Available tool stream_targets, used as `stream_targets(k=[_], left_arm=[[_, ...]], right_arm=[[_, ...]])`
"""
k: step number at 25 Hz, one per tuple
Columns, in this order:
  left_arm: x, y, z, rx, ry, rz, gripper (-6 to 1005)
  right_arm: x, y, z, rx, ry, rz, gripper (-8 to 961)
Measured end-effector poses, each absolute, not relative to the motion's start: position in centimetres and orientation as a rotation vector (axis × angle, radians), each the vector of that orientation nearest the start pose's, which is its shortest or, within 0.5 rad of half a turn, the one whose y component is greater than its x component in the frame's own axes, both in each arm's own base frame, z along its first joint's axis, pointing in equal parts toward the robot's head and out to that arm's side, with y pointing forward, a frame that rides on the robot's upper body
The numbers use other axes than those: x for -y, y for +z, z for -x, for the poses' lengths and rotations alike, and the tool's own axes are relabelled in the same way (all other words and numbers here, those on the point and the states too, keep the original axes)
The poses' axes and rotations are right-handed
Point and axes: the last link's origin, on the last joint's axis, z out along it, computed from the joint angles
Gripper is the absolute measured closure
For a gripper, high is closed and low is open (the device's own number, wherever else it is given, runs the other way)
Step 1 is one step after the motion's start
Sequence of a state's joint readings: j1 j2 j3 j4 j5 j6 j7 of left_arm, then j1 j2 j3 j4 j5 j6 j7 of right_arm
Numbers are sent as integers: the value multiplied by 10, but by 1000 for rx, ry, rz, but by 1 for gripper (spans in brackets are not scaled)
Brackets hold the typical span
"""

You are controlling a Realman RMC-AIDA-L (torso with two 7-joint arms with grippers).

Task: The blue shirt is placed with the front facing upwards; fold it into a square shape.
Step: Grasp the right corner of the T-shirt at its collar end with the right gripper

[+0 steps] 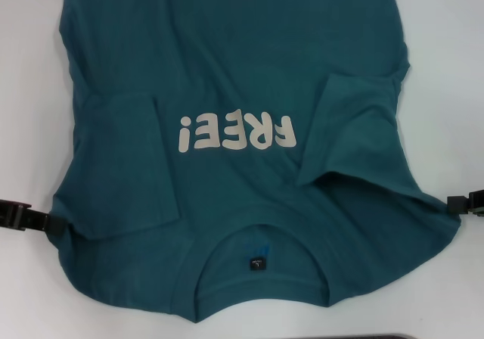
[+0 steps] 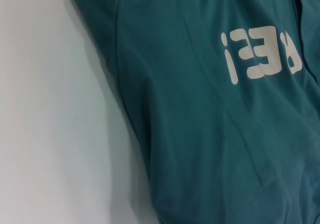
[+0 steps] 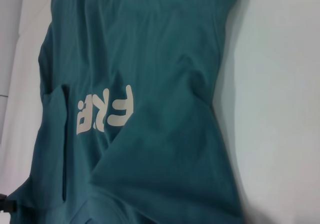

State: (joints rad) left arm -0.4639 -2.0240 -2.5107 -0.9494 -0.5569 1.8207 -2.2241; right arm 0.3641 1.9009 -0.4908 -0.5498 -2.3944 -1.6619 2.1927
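While the left gripper [image 1: 34,219] sits low at the left edge of the head view, its black body reaches in to the shirt's shoulder edge, and I cannot tell from here whether its tips are parted or closed, nor whether they have any cloth between them. The right gripper [image 1: 457,205] is in the matching spot on the far right, a dark block with a hint of green on it, touching the opposite shoulder corner of the fabric; its opening is just as hard to read. Between the two lies the large dark teal-blue cotton T-shirt [image 1: 227,74], spread front side up on the white table [image 1: 30,89], collar nearest the robot and the hem running out of view at the far side. The cream "FREE!" lettering [image 1: 236,132] reads upside down across the chest, and a small black neck label [image 1: 257,263] shows inside the collar opening. Both short sleeves are turned inward onto the body: the left sleeve [image 1: 125,165] lies flat, the right sleeve [image 1: 355,127] is angled with its cuff raised a little into a crease. The left wrist view shows part of the lettering [image 2: 260,59] beside bare tabletop [image 2: 50,109], and the right wrist view shows the other letters [image 3: 105,114] next to a sleeve fold.
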Motion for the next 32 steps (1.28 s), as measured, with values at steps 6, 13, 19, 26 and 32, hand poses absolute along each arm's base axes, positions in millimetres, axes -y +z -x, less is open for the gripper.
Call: stream_targets(k=[6, 13, 19, 26, 32], left_arm=[[-279, 56, 325, 1762, 56, 2481, 993], [-280, 56, 324, 1757, 62, 2483, 993], [-281, 56, 323, 1752, 55, 2485, 993], [-284, 57, 321, 1741, 51, 2490, 992], [-284, 56, 321, 1738, 48, 2493, 992]], right_arm=[[-243, 52, -380, -2092, 393, 2158, 938], [-244, 53, -380, -2070, 392, 2167, 952], [-246, 55, -378, -2052, 395, 2192, 889], [-243, 56, -376, -2072, 390, 2211, 557], [-242, 53, -375, -2079, 387, 2221, 437]])
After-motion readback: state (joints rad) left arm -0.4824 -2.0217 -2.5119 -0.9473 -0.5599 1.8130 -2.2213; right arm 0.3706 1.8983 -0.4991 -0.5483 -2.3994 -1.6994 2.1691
